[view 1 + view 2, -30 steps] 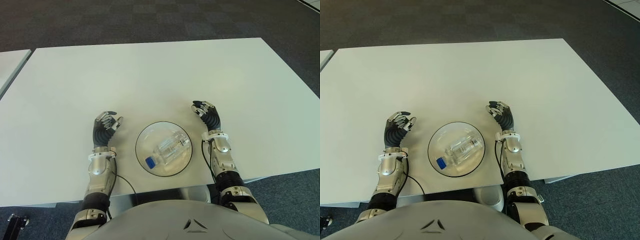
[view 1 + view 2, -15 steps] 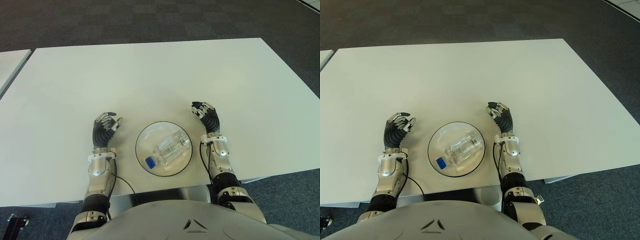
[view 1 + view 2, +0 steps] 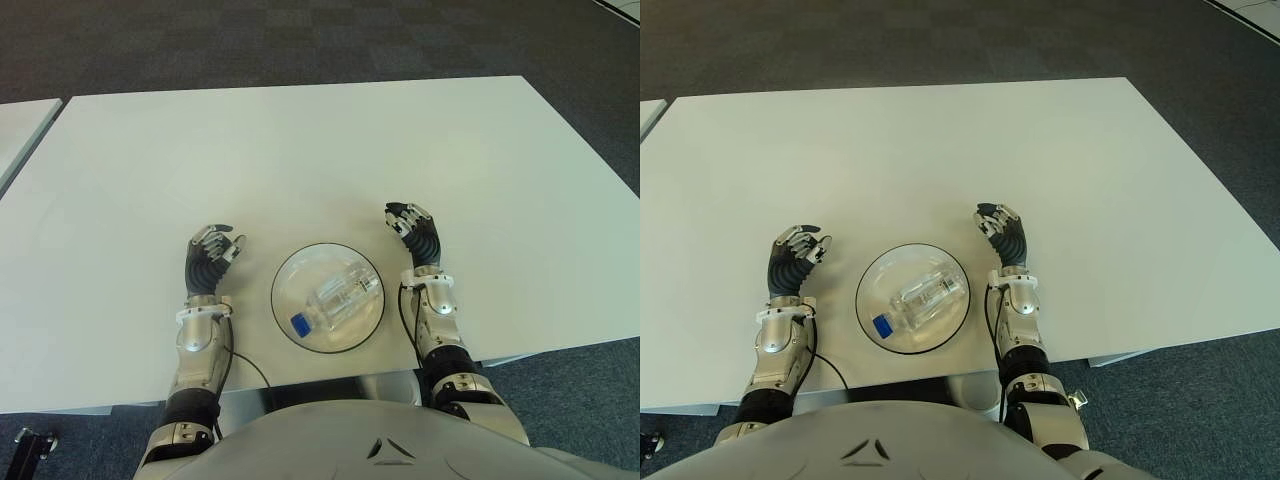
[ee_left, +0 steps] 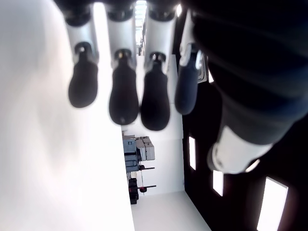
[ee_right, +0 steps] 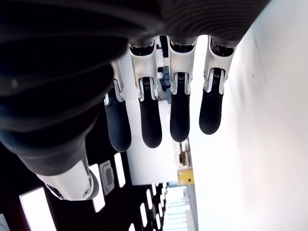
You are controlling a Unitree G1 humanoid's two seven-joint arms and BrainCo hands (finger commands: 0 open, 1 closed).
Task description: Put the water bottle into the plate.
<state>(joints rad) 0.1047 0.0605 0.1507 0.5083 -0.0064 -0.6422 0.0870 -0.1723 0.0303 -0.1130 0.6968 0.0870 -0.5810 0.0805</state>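
Clear plastic water bottle w/ blue cap (image 3: 338,299) lies in round glass plate (image 3: 286,272); left hand (image 3: 209,257) & right hand (image 3: 417,236) empty, so keep both away.

I read the eye views as evenly lit and sharp, with soft daylight on the white table (image 3: 300,140). Shadows are faint: a thin one hugs the plate (image 3: 283,318), and small ones sit under each hand. The dark carpet (image 3: 300,40) stays legible, no crushed blacks. The bottle (image 3: 340,298) shows mild highlights. Wrist views are harsh. In them the table blows out to near white beside the fingers (image 4: 122,96), which are close and soft-edged, with palms falling to black. Bright ceiling lights glare in the background.
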